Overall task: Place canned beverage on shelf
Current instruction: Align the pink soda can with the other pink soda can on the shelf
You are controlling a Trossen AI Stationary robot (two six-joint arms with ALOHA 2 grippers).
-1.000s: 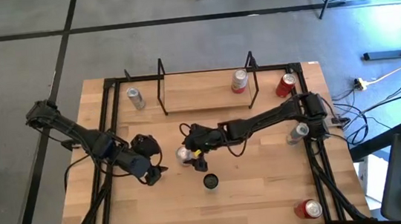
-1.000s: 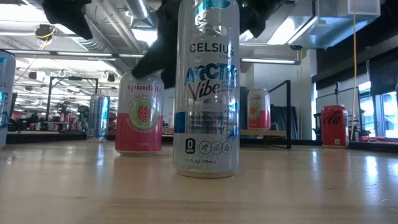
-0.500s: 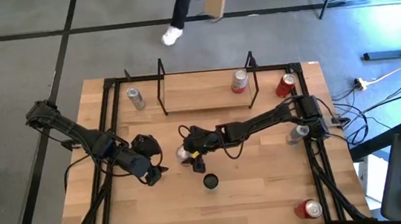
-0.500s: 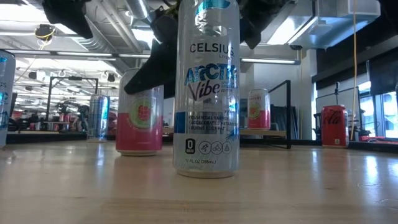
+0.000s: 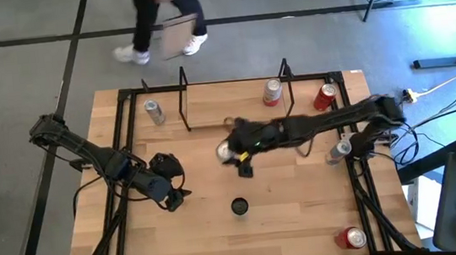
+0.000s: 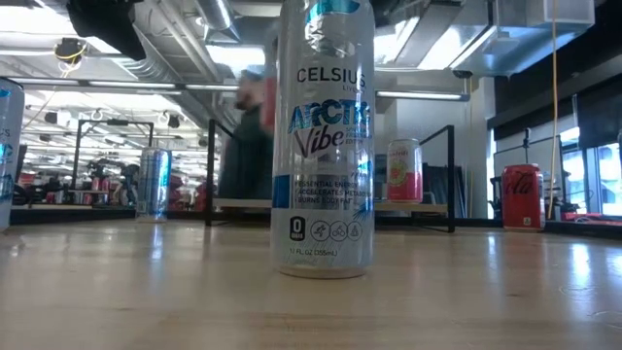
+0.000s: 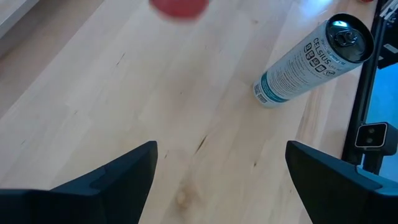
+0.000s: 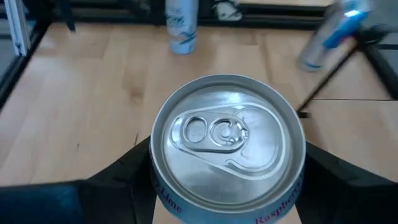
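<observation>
Left gripper idle over the left-centre of the surface, jaws spread, nothing between them; in its wrist view a tall Celsius can stands ahead by the rail. Silver can sits at the far left, outside the shelf. Mid-surface: right gripper has jaws pinching the raspberry-lime can round its upper body, lid up and upright per the right wrist view; it is held just near of the shelf's plank, not yet on it. Handling, my read: rigid thin aluminium, smooth and slippery when gripped round, probably full so some weight; side grip below the rim is right, don't crush, set it down flat or it tips. A similar can already stands at the shelf's right end, red can just beyond the frame. Versus one second ago: right arm has lifted and shifted slightly rightward, the can has left its spot left of the Celsius can and is gone from the low view, where only a blur shows behind. Left arm unchanged.
</observation>
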